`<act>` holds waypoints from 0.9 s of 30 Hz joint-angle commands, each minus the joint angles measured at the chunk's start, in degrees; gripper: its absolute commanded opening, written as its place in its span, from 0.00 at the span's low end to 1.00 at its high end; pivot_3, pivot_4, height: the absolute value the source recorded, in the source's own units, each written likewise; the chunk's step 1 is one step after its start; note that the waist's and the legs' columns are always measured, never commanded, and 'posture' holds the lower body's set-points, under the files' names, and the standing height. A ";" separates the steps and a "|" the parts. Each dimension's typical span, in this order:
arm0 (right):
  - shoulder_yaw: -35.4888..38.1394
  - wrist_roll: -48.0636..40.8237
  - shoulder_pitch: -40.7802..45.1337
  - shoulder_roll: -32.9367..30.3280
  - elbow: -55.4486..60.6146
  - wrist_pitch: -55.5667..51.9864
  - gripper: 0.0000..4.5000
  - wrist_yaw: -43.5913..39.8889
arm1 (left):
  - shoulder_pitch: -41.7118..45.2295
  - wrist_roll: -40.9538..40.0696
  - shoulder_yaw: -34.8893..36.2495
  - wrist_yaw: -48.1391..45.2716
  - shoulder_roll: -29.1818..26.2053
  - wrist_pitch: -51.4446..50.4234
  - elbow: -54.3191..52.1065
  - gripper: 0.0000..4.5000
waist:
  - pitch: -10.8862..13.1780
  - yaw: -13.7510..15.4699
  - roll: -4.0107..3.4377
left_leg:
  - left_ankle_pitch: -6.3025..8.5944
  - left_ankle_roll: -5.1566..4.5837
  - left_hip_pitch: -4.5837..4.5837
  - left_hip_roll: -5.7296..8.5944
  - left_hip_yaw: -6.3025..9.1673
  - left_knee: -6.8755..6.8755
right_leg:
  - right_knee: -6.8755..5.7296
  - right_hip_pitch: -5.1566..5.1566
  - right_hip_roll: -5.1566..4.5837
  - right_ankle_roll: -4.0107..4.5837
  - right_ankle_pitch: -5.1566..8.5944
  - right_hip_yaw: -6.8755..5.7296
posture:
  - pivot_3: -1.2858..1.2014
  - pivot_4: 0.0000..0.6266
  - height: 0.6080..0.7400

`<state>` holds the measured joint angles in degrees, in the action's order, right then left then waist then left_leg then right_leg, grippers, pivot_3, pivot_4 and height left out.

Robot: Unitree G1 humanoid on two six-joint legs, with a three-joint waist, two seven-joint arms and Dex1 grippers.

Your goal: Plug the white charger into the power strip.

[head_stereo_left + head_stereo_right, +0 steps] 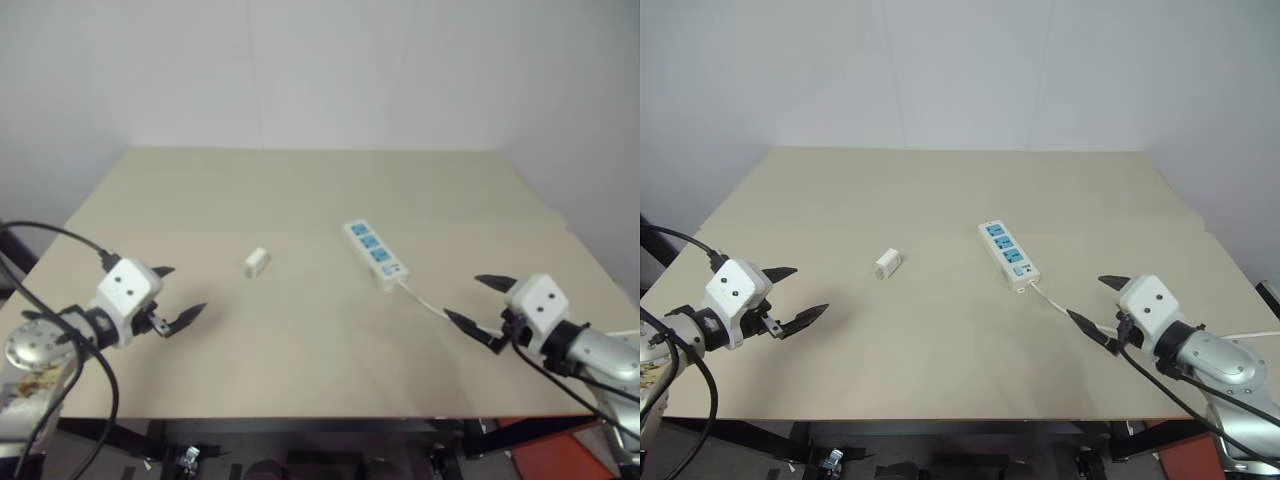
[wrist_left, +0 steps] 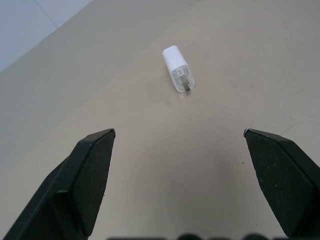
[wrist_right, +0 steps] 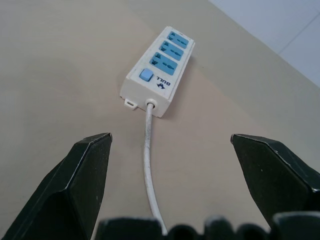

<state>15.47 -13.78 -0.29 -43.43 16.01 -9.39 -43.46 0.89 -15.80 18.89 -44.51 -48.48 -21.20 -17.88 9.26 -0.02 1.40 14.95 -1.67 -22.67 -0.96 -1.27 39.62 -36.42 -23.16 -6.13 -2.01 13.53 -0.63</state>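
Note:
The white charger [image 1: 256, 262] lies on its side in the middle of the beige table, its metal prongs facing my left gripper in the left wrist view [image 2: 178, 76]. To its right lies the power strip [image 1: 375, 254], a white bar with three blue sockets and a blue switch [image 3: 146, 75]; its thin cord [image 3: 149, 165] runs toward my right arm. My left gripper [image 1: 176, 294] hovers open near the table's front left, some way short of the charger. My right gripper [image 1: 478, 302] hovers open at the front right, just above the cord, with nothing between its fingers.
The beige table [image 1: 300, 200] stretches back to a plain pale wall. The cord trails off the table's right edge [image 1: 625, 333]. Black cables loop beside my left arm [image 1: 60, 300].

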 commanded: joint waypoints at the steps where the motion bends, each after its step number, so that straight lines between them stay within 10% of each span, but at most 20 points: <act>1: 0.58 -0.11 1.15 -0.04 1.27 1.51 1.00 0.34 | 0.19 0.25 0.49 0.00 -0.58 1.00 -1.44 1.00 | 0.00 0.00 0.00 | 0.00 0.00 0.00 0.00 0.00 0.00 | 0.00 0.00 0.00 0.00 0.00 0.00 | 0.52 0.24 1.00; 27: -5.25 0.68 5.23 5.27 1.21 0.44 1.00 3.27 | 8.83 -1.09 -4.86 0.71 2.36 -2.46 1.60 1.00 | 0.00 0.16 0.00 | 0.00 0.00 0.02 0.02 0.00 0.01 | -0.06 0.00 0.00 0.00 0.00 -0.02 | 0.52 0.24 1.00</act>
<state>9.58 -12.15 4.01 -38.29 15.64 -9.34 -39.96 8.55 -16.05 14.31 -43.48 -45.74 -23.82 -16.18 9.26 0.15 1.40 14.95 -1.67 -22.66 -0.94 -1.27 39.63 -36.48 -23.17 -6.13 -2.02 13.53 -0.63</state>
